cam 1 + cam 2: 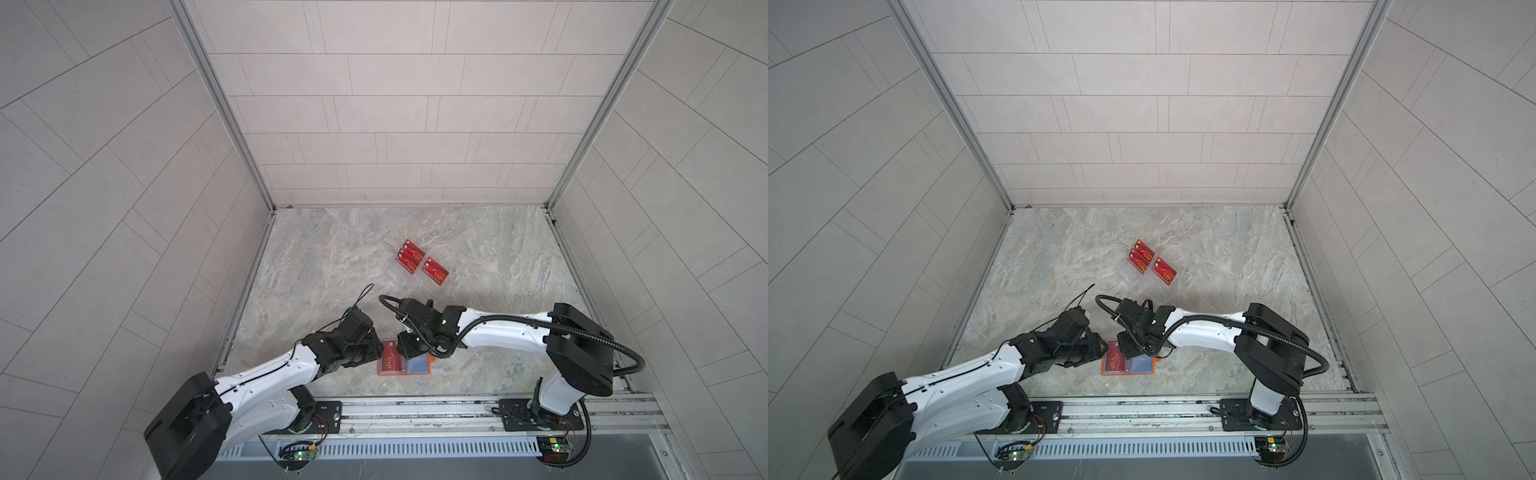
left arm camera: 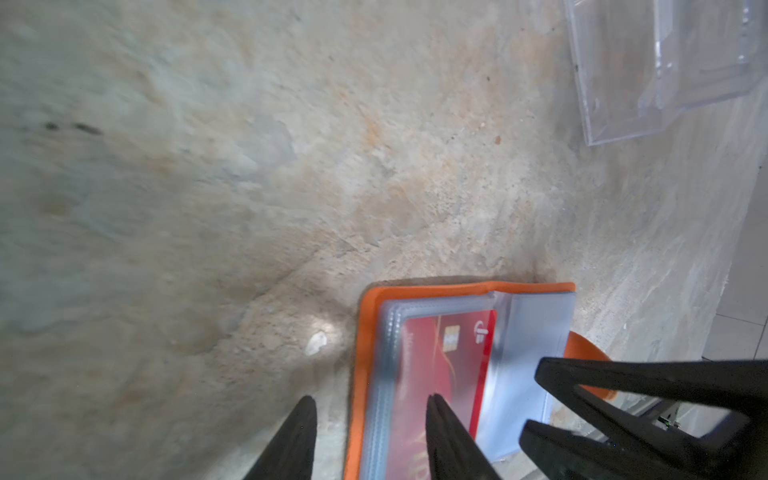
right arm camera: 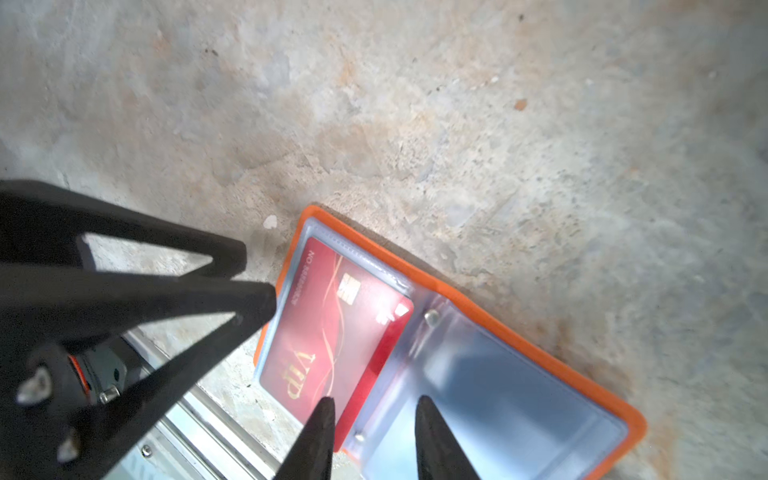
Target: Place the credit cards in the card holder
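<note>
Wallet (image 3: 519,399): lies open on the tabletop (image 1: 332,257) near its front edge, clear sleeves facing up, strap tab out at the right.
Sleeved card (image 3: 332,332): red, printed "VIP", inside the sleeve of the left page; the right page's sleeve shows no card.
Left gripper (image 2: 371,399): half open and holding nothing. One fingertip is over the sleeved card, the other over bare tabletop just beside the wallet's outer edge.
Right gripper (image 3: 376,399): narrow gap and nothing clamped. The tips are above the card's inner edge and the spine, and whether they touch the sleeve cannot be told.
Rack (image 2: 665,62): clear, farther back on the tabletop, well apart from the wallet.
Rack cards (image 1: 411,253): red, stacked in tiers, with one more (image 1: 435,272) at the right in the same rack.
</note>
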`<state>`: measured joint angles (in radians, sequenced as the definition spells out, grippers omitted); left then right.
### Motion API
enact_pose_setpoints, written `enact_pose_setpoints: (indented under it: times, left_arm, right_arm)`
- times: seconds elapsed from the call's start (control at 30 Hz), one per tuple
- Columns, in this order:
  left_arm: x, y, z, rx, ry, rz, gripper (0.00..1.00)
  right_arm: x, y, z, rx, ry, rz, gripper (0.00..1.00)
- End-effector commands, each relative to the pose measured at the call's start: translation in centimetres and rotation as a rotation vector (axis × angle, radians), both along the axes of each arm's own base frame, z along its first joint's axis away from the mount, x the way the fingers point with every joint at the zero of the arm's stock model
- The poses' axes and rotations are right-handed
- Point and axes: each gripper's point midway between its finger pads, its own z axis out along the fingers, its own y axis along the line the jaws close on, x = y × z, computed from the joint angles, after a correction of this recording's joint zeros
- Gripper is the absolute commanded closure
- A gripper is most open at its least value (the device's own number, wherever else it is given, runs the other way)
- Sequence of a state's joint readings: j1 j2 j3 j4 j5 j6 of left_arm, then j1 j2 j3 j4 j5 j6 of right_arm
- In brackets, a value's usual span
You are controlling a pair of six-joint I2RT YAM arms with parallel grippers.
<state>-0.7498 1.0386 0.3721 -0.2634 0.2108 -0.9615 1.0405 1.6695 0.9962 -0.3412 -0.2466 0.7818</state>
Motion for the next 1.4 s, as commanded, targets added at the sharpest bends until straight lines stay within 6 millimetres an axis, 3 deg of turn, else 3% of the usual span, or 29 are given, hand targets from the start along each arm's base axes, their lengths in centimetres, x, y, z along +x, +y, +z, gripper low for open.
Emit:
enact_pose_setpoints:
  times: [0.0, 0.2, 0.53, 0.83, 1.17, 1.37]
  left_arm:
    - [-0.3, -0.3, 0.8, 0.014, 0.025, -0.074, 0.50]
    - [-0.8, -1.3, 0.7, 0.003, 0.093, -0.125, 0.42]
    - [-1.6, -2.1, -0.8, -0.032, 0.159, -0.142, 0.33]
    - [-1.1, -4.1, 0.8, -0.135, 0.138, -0.170, 0.32]
    - [0.0, -6.3, 6.0, -0.323, 0.022, -0.180, 0.34]
    - [-0.3, -6.4, 4.6, -0.314, 0.054, -0.177, 0.36]
  right_arm:
    - [-0.3, -0.4, -0.9, -0.023, 0.005, 0.017, 0.78]
    - [-0.7, -1.9, -3.1, -0.076, 0.035, 0.015, 0.88]
    - [-1.2, -5.2, -6.1, -0.157, 0.079, -0.015, 0.89]
    - [-1.0, -5.1, -5.8, -0.136, 0.073, -0.026, 0.89]
    - [-0.8, -4.8, -5.7, -0.119, 0.067, -0.036, 0.89]
    - [-0.6, -4.3, -5.0, -0.090, 0.050, -0.033, 0.89]
